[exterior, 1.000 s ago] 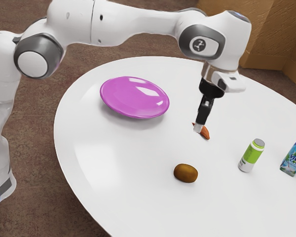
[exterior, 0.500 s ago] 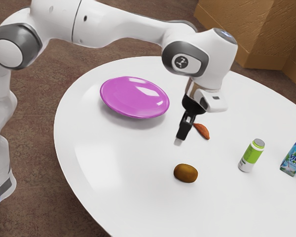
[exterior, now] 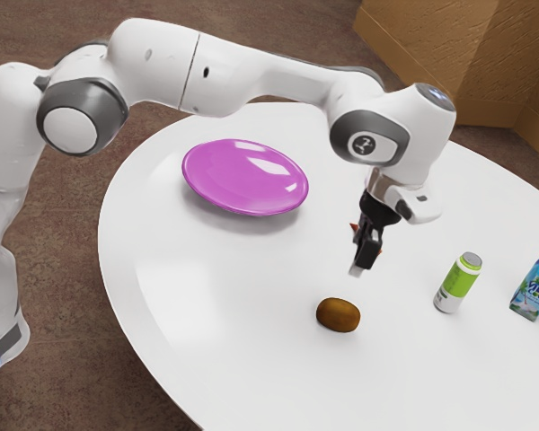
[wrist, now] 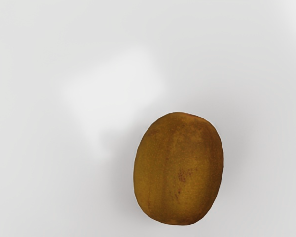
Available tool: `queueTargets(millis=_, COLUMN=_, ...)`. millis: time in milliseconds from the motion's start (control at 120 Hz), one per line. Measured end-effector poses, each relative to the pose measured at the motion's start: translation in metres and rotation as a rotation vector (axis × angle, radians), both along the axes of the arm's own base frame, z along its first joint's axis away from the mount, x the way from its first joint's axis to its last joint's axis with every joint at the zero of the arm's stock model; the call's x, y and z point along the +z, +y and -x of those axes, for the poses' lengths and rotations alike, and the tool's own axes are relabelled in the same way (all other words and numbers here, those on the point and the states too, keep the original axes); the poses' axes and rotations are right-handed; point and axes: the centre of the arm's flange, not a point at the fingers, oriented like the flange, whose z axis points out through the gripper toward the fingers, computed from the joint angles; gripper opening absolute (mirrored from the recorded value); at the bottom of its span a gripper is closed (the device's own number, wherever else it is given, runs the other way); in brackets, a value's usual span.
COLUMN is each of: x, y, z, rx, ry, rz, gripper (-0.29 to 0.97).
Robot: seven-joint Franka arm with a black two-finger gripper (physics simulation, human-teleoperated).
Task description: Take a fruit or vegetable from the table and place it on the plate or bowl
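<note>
Early stage, by the look of it: plate bare, kiwi not lifted. White worktop [exterior: 207,296], carrying everything. Arm [exterior: 251,76] stretched across from the exterior view's left, past the plate, wrist bent down. Purple plate [exterior: 244,177] on the far side of the worktop, with nothing on it. Pincer [exterior: 360,265] pointed at the worktop, hanging a little above it, just beyond the kiwi [exterior: 338,314] and apart from it. Kiwi lying around the middle of the worktop, well apart from the plate; from the wrist [wrist: 178,168], close below the hand, whole and untouched. Left to do, judging from this: come down over a fruit, close on it, lift, carry across to the plate, let go. Toward the exterior view's right, a carton [exterior: 534,287] and a green-and-white bottle [exterior: 457,282], upright, no part of the job.

Cut off: the arm's base at the lower corner, the carton at the frame's edge. Hard to make out: the pincer's opening. Seen edge-on, dark against white, so cannot tell whether open or closed, nor whether holding anything. Smallest puzzle: a reddish sliver [exterior: 353,226] poking out beside the pincer, mostly hidden behind it. Too little showing to name it, or to say whether lying on the worktop or gripped.
</note>
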Motion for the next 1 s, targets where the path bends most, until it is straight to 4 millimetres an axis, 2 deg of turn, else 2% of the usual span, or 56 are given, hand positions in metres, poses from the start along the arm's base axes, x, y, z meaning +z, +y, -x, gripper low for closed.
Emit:
queueTargets(millis=142, x=-0.018, y=-0.006, z=0.009, rx=-0.004, ry=0.037, rz=-0.007, gripper=0.68)
queueTargets(millis=308, x=-0.026, y=-0.006, z=0.024, rx=-0.004, ry=0.047, rz=-0.007, gripper=0.68)
queueTargets(millis=492, x=-0.043, y=-0.006, z=0.025, rx=0.004, ry=0.054, rz=-0.008, gripper=0.68)
queueTargets(millis=1000, x=-0.068, y=-0.009, z=0.018, rx=0.022, ry=0.023, rz=0.02, gripper=0.68)
